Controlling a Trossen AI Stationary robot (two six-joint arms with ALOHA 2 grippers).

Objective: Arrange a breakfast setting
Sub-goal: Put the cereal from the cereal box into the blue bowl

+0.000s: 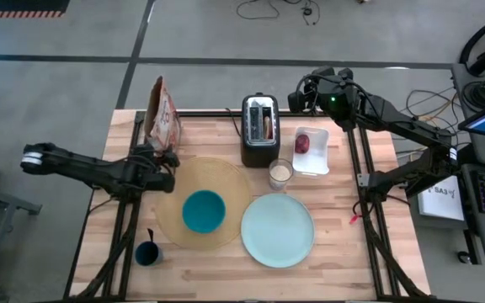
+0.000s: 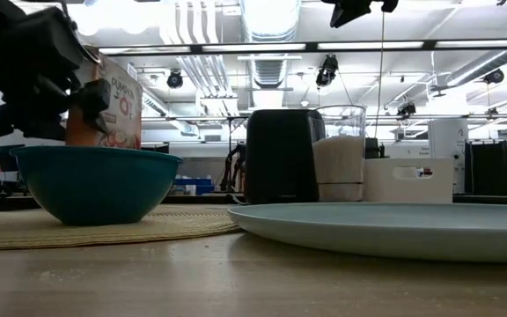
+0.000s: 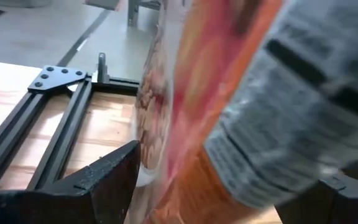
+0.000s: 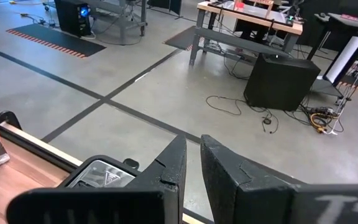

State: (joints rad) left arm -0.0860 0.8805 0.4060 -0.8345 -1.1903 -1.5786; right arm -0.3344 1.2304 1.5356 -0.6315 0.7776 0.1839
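My left gripper (image 1: 163, 160) is at the table's left, closing on a red-orange cereal bag (image 1: 161, 109) that stands beyond the round tan placemat (image 1: 230, 181). The teal bowl (image 1: 203, 210) sits on the placemat. The pale-blue plate (image 1: 277, 229) lies to the right of the mat. The dark blue cup (image 1: 146, 253) holds the black spoon (image 1: 151, 236) at the near left. Bread (image 1: 267, 126) stands in the toaster (image 1: 258, 147). The dark red fruit (image 1: 302, 143) lies in a white tray (image 1: 318, 156). My right gripper (image 4: 193, 168) is shut and empty, high above the table's far edge. My left gripper has the cereal bag between its two open fingers (image 3: 107, 177), one at each flat face of the bag (image 3: 185, 155). The fingers come level from the table's near-left side. The bag reaches far back between them. It stands about upright; the bowl hides its bottom in the low view.
A glass of milk (image 1: 280, 174) stands between the toaster and the plate. Black frame rails (image 1: 125, 219) run along the table's left and right sides. Bare wood shows at the near edge and at the far left corner.
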